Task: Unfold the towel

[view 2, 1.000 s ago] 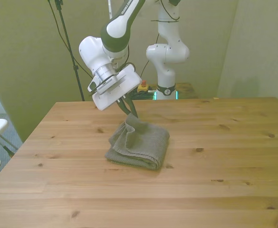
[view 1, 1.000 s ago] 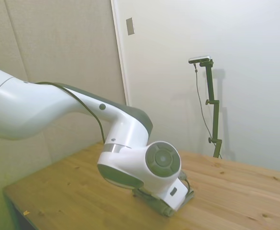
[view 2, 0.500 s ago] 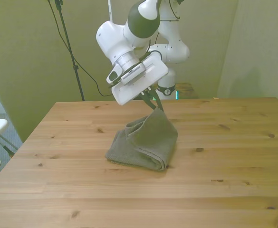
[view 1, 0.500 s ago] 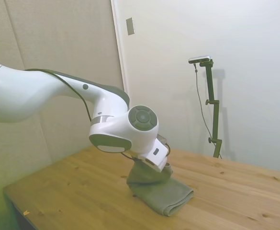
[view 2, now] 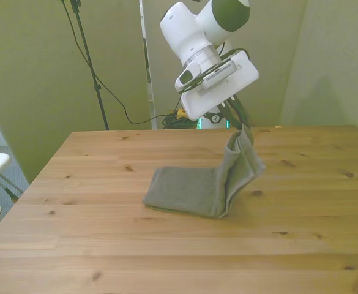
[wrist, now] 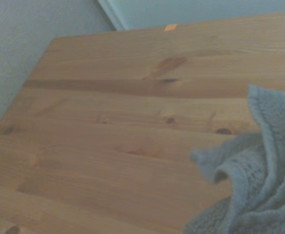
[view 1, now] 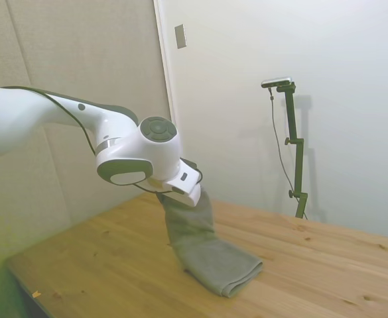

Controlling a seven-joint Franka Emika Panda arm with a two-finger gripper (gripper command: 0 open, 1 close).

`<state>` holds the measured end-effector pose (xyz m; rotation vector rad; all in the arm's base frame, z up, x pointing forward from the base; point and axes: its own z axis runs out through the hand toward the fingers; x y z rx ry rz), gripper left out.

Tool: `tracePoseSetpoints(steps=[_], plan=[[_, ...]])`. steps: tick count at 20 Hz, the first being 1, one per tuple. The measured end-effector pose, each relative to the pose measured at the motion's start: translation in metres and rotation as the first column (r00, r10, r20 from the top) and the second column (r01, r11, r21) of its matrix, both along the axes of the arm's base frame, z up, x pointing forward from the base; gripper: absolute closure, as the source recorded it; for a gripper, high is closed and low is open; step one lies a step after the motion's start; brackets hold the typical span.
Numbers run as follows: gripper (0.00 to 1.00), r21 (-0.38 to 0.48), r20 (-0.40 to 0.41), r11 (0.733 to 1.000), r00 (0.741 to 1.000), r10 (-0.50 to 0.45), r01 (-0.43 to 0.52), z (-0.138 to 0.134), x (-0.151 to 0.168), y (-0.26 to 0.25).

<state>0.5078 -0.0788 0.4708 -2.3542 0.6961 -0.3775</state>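
Jaws (view 2: 243, 122) of the white arm pinch one edge of the soft grey-green terry towel (view 2: 206, 184), lifted upright above the wooden counter (view 2: 105, 245); the rest lies flat.

The side view stood off one side, looking across the table (view 1: 326, 265) at some distance. The front view faced it from farther back. Both shared the towel (view 1: 210, 255) (view 2: 197, 187). The wrist view looked down close at the tabletop.
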Motion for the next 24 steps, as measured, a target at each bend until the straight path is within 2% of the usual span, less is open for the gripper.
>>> tracePoseSetpoints(steps=[8, 9, 18, 24], plan=[[1.00, -0.009, -0.082, 0.992, 0.989, 0.126, -0.127, -0.016, -0.028, 0.040], [0.00, -0.010, -0.086, 0.991, 0.987, 0.133, -0.134, -0.016, -0.031, 0.041], [0.00, -0.018, -0.104, 0.990, 0.985, 0.135, -0.137, -0.020, -0.036, 0.041], [0.00, -0.019, -0.099, 0.987, 0.983, 0.157, -0.159, -0.012, -0.044, 0.045]])
